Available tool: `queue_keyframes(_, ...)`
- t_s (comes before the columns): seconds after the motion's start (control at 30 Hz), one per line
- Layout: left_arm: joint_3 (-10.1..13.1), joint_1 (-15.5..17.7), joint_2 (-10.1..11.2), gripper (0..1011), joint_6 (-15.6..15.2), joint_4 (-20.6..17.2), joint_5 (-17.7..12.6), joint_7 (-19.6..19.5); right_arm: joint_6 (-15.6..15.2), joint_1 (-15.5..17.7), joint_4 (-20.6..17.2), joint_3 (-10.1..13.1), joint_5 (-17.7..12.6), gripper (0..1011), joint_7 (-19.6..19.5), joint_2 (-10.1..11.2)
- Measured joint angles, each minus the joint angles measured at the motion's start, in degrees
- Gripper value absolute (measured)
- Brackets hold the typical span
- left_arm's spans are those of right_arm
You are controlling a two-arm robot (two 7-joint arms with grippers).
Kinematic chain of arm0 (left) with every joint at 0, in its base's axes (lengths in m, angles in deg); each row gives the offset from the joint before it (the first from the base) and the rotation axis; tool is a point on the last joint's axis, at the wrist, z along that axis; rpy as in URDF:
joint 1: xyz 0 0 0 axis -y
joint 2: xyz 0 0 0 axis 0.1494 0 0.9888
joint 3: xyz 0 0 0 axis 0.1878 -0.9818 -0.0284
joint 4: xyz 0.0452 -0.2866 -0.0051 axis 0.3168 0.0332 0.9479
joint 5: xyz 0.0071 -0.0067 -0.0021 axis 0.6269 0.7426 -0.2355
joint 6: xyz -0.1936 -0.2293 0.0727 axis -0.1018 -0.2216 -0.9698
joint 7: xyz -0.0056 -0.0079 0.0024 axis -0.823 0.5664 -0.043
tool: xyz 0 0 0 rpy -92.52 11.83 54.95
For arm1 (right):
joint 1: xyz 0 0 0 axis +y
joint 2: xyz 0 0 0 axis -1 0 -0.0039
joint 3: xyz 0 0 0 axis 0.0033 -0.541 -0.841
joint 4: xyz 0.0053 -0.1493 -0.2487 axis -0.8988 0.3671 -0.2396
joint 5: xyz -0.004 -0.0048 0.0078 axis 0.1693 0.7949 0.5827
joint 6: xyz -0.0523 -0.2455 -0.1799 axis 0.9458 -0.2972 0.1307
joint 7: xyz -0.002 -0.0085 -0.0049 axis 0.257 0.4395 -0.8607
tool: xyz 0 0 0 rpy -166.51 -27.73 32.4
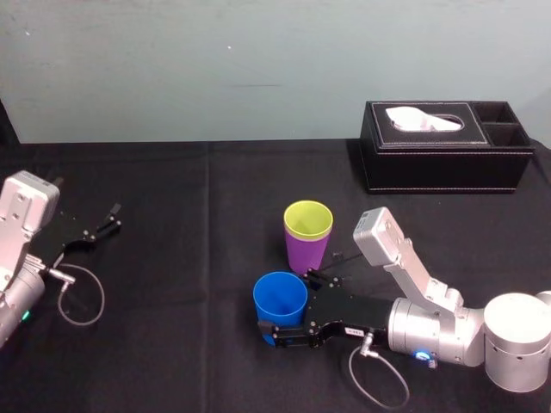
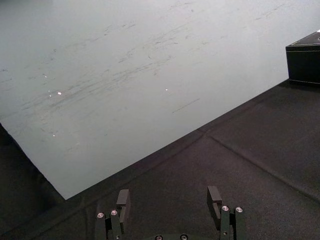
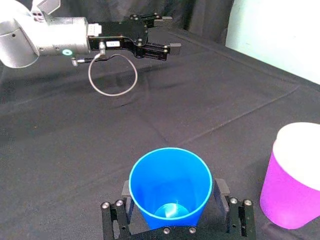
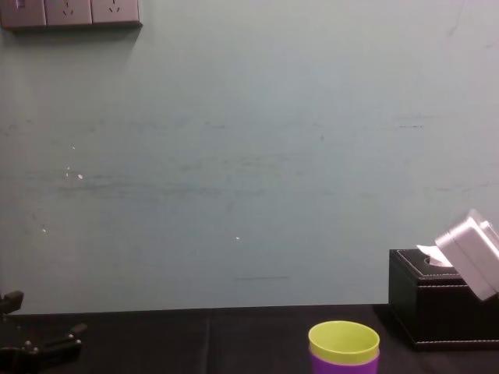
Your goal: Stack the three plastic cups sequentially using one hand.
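Open around blue cup (image 1: 280, 301), right pincer (image 3: 172, 200), fingertips (image 3: 220, 188) half hidden; left pincer (image 2: 168, 196) idle

We see three smooth, lightly glossy plastic cups: the blue cup (image 1: 280, 298), and at its 1 o'clock the yellow-green cup (image 1: 308, 218) inside the purple cup (image 1: 306, 252). Matt black cloth, faintly creased, covers the table (image 1: 172, 344). The tissue box (image 1: 448, 163) looks like stitched black leatherette. The right gripper (image 3: 172, 189) is matt black.
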Motion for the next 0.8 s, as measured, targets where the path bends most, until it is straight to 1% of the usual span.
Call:
queue_keyframes(0.13,0.00,0.00,0.01,1011,0.00,0.00,0.00,0.00,0.00,0.03,-0.03,0.00,0.00,1000,0.00,0.06)
queue_keyframes(0.2,0.00,0.00,0.01,1011,0.00,0.00,0.00,0.00,0.00,0.04,-0.05,0.01,0.00,982,0.00,0.09)
queue_keyframes(0.23,0.00,0.00,0.00,1011,0.00,0.00,0.00,0.00,0.00,0.04,-0.05,0.01,0.00,947,0.00,0.09)
queue_keyframes(0.3,0.00,0.00,0.00,1012,0.00,0.00,0.00,0.00,0.00,0.04,-0.06,0.02,0.00,920,0.01,0.10)
queue_keyframes(0.47,0.00,0.00,0.00,1011,0.00,0.00,0.00,0.00,0.01,0.07,-0.09,0.04,-0.01,776,0.02,0.12)
queue_keyframes(0.5,0.00,0.00,0.00,1011,0.00,0.00,0.00,0.00,0.01,0.08,-0.10,0.05,0.00,761,0.02,0.13)
queue_keyframes(0.6,0.00,0.00,0.00,1011,0.00,0.00,0.00,0.00,0.02,0.09,-0.12,0.07,-0.01,737,0.02,0.14)
queue_keyframes(0.8,0.00,0.00,0.00,1011,0.00,0.00,0.00,0.00,0.05,0.12,-0.16,0.10,-0.03,720,0.03,0.17)
